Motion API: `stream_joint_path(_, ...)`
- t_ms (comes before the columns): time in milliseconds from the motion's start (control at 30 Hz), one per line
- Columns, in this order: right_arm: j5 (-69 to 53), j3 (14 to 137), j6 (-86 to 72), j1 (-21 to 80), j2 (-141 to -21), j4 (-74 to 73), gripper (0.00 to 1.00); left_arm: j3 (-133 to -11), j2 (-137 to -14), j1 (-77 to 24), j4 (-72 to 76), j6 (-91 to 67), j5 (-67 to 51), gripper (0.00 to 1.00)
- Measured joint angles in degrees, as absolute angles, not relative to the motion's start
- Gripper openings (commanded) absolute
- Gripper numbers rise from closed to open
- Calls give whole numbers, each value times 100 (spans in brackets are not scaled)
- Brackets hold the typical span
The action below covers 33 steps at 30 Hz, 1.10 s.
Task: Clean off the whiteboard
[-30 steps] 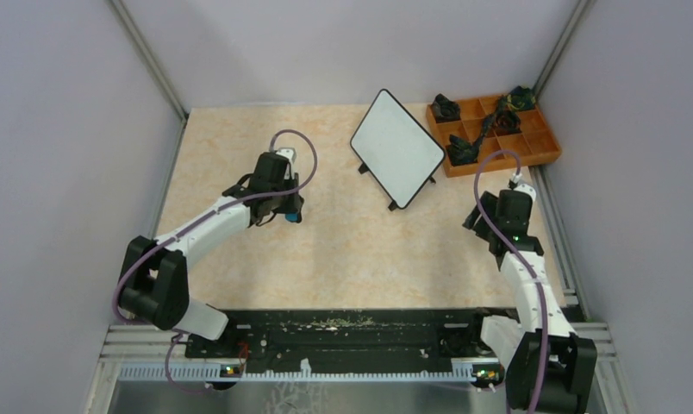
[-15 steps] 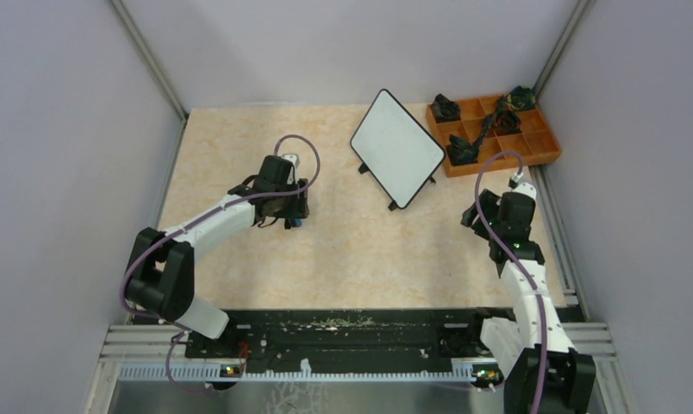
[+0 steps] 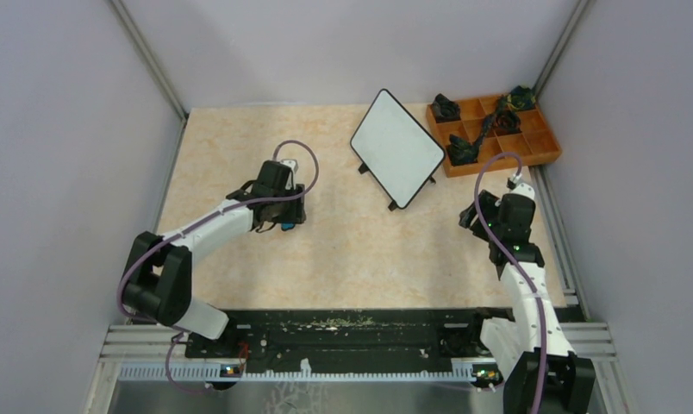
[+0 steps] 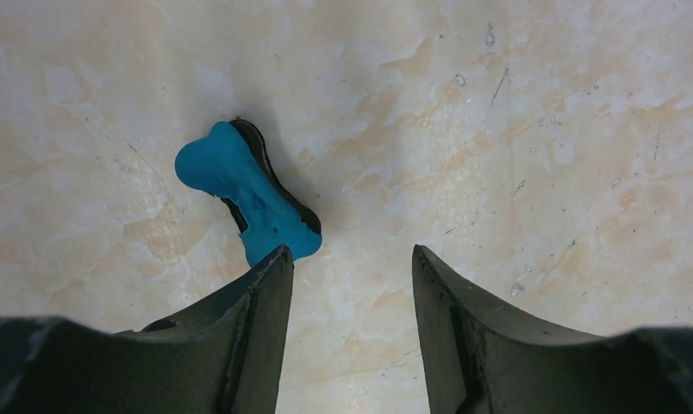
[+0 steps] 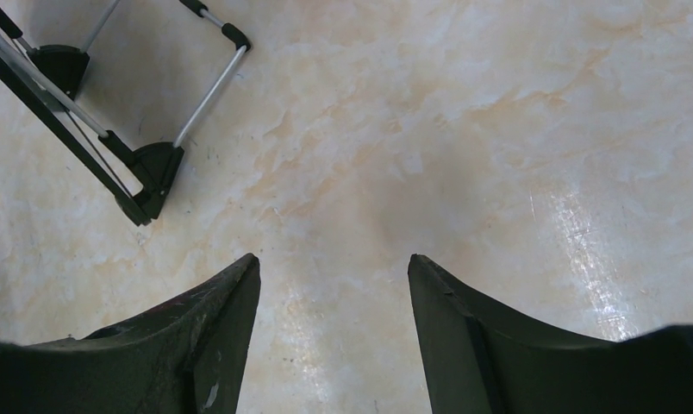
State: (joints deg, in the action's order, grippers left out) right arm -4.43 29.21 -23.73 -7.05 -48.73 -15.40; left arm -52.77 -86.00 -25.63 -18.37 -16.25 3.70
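Observation:
The whiteboard stands tilted on its black feet at the back middle. Its face looks blank white from above. Two feet and the frame's lower edge show in the right wrist view. A blue eraser with a black underside lies flat on the table; it also shows in the top view. My left gripper is open and empty just above the table, its left fingertip at the eraser's near end. My right gripper is open and empty over bare table, right of the whiteboard's feet.
An orange compartment tray with black parts in several cells stands at the back right, beside the whiteboard. Grey walls close in the table on three sides. The right arm stands near the right wall.
My left gripper has shifted a little nearer and lower, and the blue eraser now lies on the table at its tip. The right gripper has drawn back slightly. The whiteboard has not moved.

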Motion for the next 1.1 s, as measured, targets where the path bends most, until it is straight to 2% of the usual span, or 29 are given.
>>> stream_joint_path(200,-478,2869,-2377,-705,-4842,-1496,63,-5041,-8298,-2565,-1791,-1664,751,63)
stream_joint_path(400,-598,2746,-2375,-705,-4840,-1323,64,-5048,-8217,-2565,-1455,-1507,1516,72)
stream_joint_path(600,-707,2499,-2362,-703,-4698,-1105,64,-4670,-8095,-2563,-340,-1085,2141,77)
stream_joint_path(967,-735,2429,-2370,-692,-4600,-982,67,-3288,-7083,-2307,1592,-556,1962,84)
stream_joint_path(1100,-633,2630,-2467,-659,-5078,-1203,63,-3159,-6893,-2274,1828,-622,1940,86)
